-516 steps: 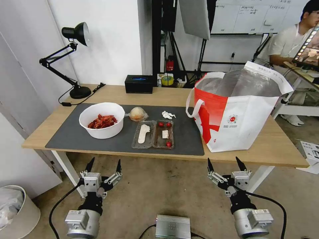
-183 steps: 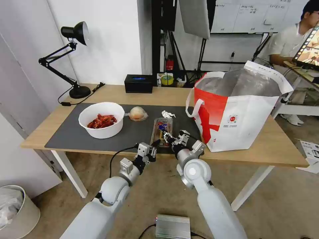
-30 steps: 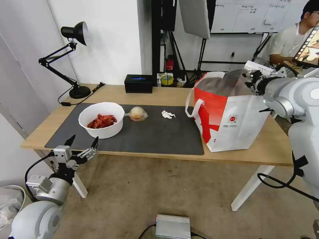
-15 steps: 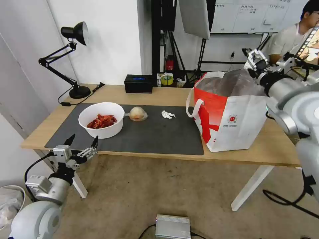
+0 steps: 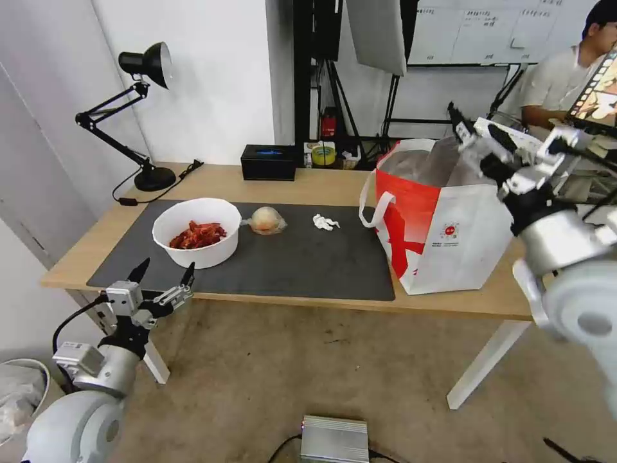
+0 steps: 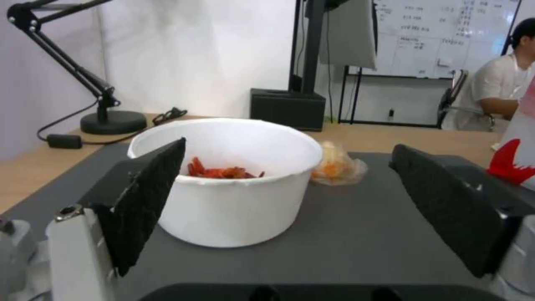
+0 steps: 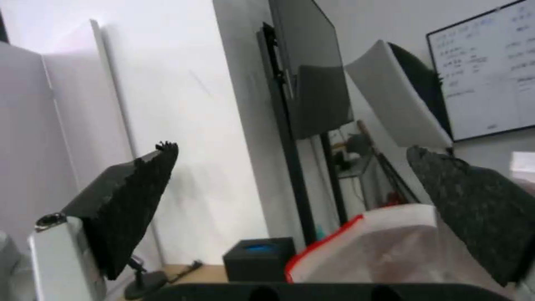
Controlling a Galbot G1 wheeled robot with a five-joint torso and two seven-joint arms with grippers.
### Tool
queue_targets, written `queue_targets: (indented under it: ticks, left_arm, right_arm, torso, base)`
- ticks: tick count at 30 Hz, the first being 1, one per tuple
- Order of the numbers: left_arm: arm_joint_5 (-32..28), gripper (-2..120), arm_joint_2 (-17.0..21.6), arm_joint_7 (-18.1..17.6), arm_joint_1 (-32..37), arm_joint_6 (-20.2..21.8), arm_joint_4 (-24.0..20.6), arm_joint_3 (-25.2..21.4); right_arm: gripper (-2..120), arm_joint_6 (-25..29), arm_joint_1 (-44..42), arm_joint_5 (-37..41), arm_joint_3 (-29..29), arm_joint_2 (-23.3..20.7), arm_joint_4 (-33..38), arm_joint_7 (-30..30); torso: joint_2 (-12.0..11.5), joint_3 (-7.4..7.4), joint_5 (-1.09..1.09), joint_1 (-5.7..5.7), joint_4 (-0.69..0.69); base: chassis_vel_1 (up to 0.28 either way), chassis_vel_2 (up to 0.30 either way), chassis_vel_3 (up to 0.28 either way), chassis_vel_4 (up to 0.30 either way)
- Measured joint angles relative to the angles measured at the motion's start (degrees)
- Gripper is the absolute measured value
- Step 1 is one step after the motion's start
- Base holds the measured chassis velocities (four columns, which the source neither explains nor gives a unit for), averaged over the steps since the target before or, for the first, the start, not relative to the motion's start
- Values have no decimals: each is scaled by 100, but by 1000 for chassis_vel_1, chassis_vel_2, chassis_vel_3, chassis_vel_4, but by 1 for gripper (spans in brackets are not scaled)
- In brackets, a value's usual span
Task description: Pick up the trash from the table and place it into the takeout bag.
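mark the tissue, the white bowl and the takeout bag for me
crumpled tissue (image 5: 325, 222): head view, middle of the wad.
white bowl (image 5: 205, 254): head view, front of its outer wall.
takeout bag (image 5: 479, 238): head view, bare white front panel beside the logo.

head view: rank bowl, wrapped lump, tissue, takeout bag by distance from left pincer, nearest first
From the left pincer, open below the table's front-left edge:
1. white bowl of red shells, left end of the mat
2. plastic-wrapped lump, just past the bowl
3. crumpled tissue, mid-mat
4. takeout bag, right end of the table

On the table (image 5: 308, 183), bowl (image 5: 196, 231), wrapped lump (image 5: 267, 220), and tissue (image 5: 324, 222) lie left of the takeout bag (image 5: 443, 225).
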Motion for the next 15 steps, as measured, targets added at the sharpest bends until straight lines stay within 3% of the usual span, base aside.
queue_targets:
  ticks: [9, 15]
  left_arm:
    - [110, 100, -102, 3, 111, -204, 171, -20]
    - [109, 100, -94, 44, 130, -256, 231, 28]
  right_arm:
    - [100, 215, -1047, -1157, 101, 634, 114, -269]
    - [100, 582, -1840, -2632, 102, 1344, 81, -539]
  torso:
    - [0, 1, 1, 1, 1]
    - [0, 1, 1, 0, 0]
  base:
    - [0, 0, 0, 0]
    - [0, 0, 0, 0]
